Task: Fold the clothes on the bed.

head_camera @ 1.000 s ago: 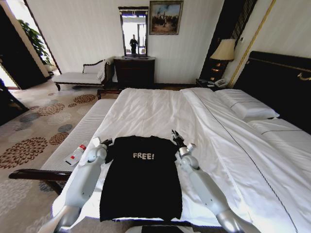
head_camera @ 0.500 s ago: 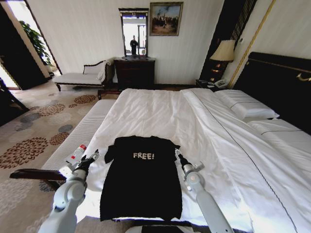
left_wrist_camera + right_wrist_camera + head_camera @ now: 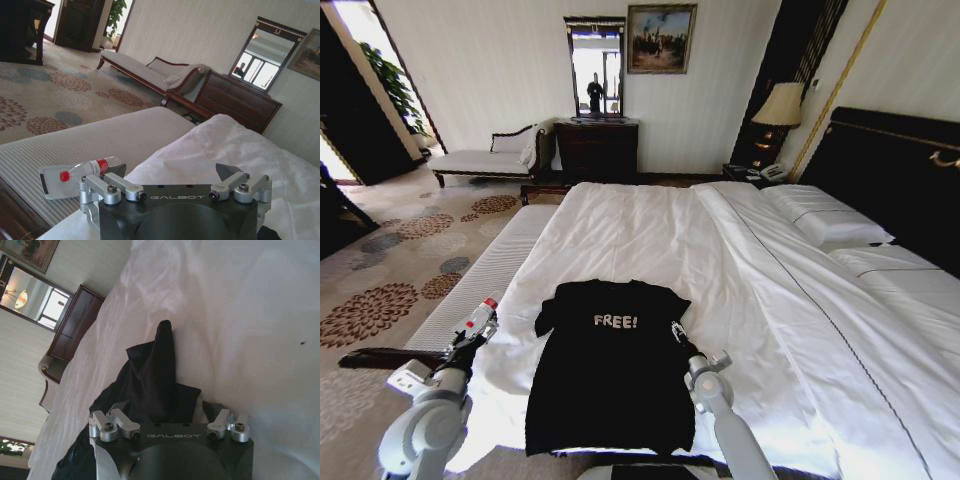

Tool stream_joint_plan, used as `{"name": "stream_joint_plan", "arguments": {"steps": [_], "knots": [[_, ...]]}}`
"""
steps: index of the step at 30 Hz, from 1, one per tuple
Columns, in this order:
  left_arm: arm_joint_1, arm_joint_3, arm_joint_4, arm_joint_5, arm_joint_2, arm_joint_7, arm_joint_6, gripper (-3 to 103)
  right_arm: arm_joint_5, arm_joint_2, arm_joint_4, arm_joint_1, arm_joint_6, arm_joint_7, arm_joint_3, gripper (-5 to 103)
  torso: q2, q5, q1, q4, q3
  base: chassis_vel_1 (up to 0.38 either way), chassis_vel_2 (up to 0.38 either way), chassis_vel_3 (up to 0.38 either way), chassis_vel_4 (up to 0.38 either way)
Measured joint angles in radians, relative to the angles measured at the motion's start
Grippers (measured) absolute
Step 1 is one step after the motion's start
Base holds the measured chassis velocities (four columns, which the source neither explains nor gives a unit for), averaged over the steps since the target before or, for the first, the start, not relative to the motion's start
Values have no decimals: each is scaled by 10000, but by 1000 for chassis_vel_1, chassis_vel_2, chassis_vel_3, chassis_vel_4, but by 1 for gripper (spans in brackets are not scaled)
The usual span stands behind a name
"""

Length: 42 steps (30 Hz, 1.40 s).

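A soft black T-shirt [image 3: 610, 365] is laid flat near the foot edge of the white-sheeted bed [image 3: 770, 290], flanked by the left gripper [image 3: 470, 338] and right gripper [image 3: 677, 333], fingers spread and released.

Black T-shirt [image 3: 610, 365] with white "FREE!", white bed [image 3: 770, 290]

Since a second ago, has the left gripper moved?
Yes. The left gripper has pulled back off the T-shirt, toward the bench by the bottle.
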Motion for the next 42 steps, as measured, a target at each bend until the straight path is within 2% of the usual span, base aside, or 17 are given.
{"name": "stream_joint_plan", "arguments": {"steps": [1, 4, 5, 6, 7, 10, 12, 13, 16, 20, 22, 23, 35, 37, 39, 40, 42], "knots": [[0, 0, 0, 0, 0, 0, 0, 100, 0, 0, 0, 0, 0, 0, 0, 85, 0, 0, 0, 0, 0, 0, 0, 0, 0], [236, -471, 142, -149, 13, 148, -87, 100, 240, 119, 224, 9, 140, -35, 96, 68, 1, 0, -1, 1, -1, 0, 0, 0, 0], [236, -471, 142, -149, 13, 148, -87, 100, 240, 119, 224, 9, 140, -35, 96, 68, 1, 0, -1, 1, -1, 0, 0, 0, 0], [336, -698, 377, -184, 21, 243, -175, 100, 295, 188, 247, 10, 238, -69, 134, 63, 1, -1, -1, 4, -1, 0, 0, 0, 0], [350, -733, 427, -189, 23, 257, -193, 100, 300, 200, 247, 11, 253, -76, 141, 63, 1, -1, -1, 4, -1, 0, 0, 0, 0], [494, -1329, 1325, -378, 84, 353, -469, 100, 339, 497, 110, 68, 463, -174, 195, 47, 1, -3, -1, 4, -1, 0, 0, 0, 0], [498, -1395, 1416, -438, 91, 353, -492, 100, 338, 533, 77, 86, 488, -181, 197, 47, 1, -3, -1, 5, 0, 0, 0, 0, 0], [496, -1532, 1592, -629, 110, 332, -507, 100, 336, 617, 14, 139, 532, -191, 198, 36, 0, -2, -1, 4, -1, 0, 0, 0, 0], [479, -1582, 1665, -755, 112, 304, -507, 100, 304, 652, -19, 193, 573, -191, 198, 30, 1, -2, -1, 3, -1, 0, 0, 0, 0], [413, -1494, 1661, -754, 64, 271, -485, 100, 37, 599, -2, 174, 777, -145, 256, 9, 0, -2, 0, 3, -1, 0, 0, 0, 0], [401, -1453, 1649, -732, 52, 263, -479, 100, -48, 571, 36, 114, 810, -140, 269, 9, 1, -1, 0, 1, -1, 0, 0, 0, 0], [387, -1382, 1627, -673, 32, 260, -473, 100, -170, 527, 85, 12, 836, -144, 268, 2, 1, -1, -1, 0, -1, 0, 0, 0, 0], [503, -1321, 1514, -540, -58, 251, -491, 100, -698, 476, 378, -302, 1030, -237, 267, 0, 0, -1, -1, 3, -1, 0, 0, 0, 0], [587, -1414, 1511, -579, -65, 254, -530, 100, -1636, 476, 637, -542, 1573, -1208, 121, 0, 1, -1, -1, 3, -1, 0, 0, 0, 0], [602, -1426, 1511, -587, -70, 256, -537, 100, -1856, 469, 673, -597, 1696, -1486, 55, 0, 1, -1, -1, 1, -1, 0, 0, 0, 0], [636, -1440, 1512, -608, -94, 259, -558, 100, -2474, 427, 684, -722, 2010, -2272, -151, 0, 1, -2, -2, 2, -1, 0, 0, 0, 0], [673, -1439, 1513, -610, -154, 263, -584, 100, -3260, 384, 385, -781, 2369, -3100, -461, 0, 1, -1, -2, 3, -2, 0, 0, 0, 0]]}}
